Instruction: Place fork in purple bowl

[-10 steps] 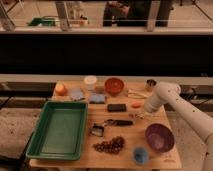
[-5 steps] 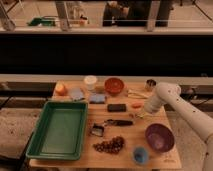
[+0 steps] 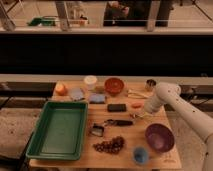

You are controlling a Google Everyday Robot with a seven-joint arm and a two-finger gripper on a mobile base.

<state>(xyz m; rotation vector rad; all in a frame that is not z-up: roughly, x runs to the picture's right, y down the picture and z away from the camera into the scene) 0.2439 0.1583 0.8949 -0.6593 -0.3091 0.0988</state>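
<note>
Gripper (image 3: 138, 115) low over the worktop (image 3: 129, 136), at the fork pick point.
Fork (image 3: 132, 116) looks like a thin pale sliver right at the gripper's tip, just right of the black-handled tool (image 3: 119, 122); hard to make out. Cannot tell whether the gripper is closed on it or not. Purple bowl (image 3: 159, 138) sits near, front-right of the gripper, with the blue cup (image 3: 140, 155) just beside it. To do it well: grab mid-handle, lift straight, clear the bowl rim, lower inside before release, and avoid nudging the cup.
</note>
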